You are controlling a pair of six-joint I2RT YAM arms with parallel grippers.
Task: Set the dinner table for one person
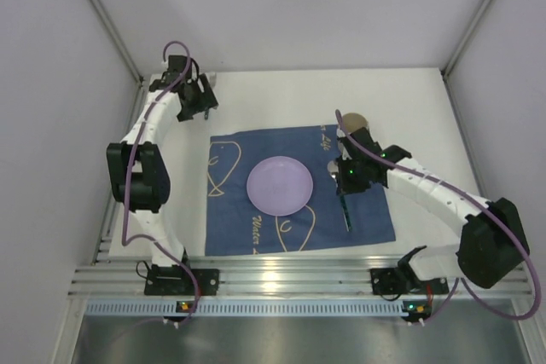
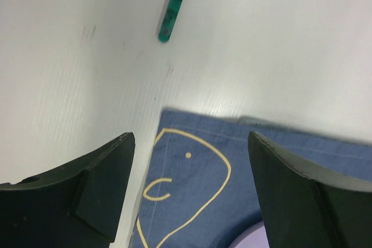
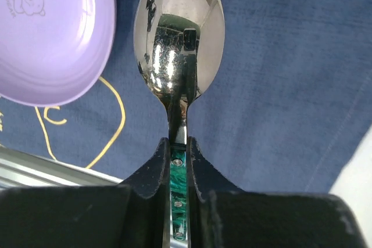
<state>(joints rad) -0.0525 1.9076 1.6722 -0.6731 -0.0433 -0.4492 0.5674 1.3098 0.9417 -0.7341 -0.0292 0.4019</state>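
Observation:
The white dinner table (image 1: 409, 100) carries a dark blue placemat (image 1: 256, 210) with a lilac plate (image 1: 279, 185) in its middle. My right gripper (image 1: 345, 178) is shut on the green handle of a spoon (image 1: 346, 215), just right of the plate. In the right wrist view the jaws (image 3: 178, 149) pinch the handle, and the steel bowl of the spoon (image 3: 179, 33) points ahead over the placemat (image 3: 279, 85) beside the plate (image 3: 52, 33). My left gripper (image 1: 200, 100) is open and empty above the placemat's far left corner (image 2: 197, 172). A second green utensil handle (image 2: 174, 4) lies on the table beyond it.
A brown round object (image 1: 352, 122) sits at the placemat's far right corner, partly behind the right arm. A silver rail (image 1: 281, 274) runs along the near edge. Grey walls close in the table on the left, right and back.

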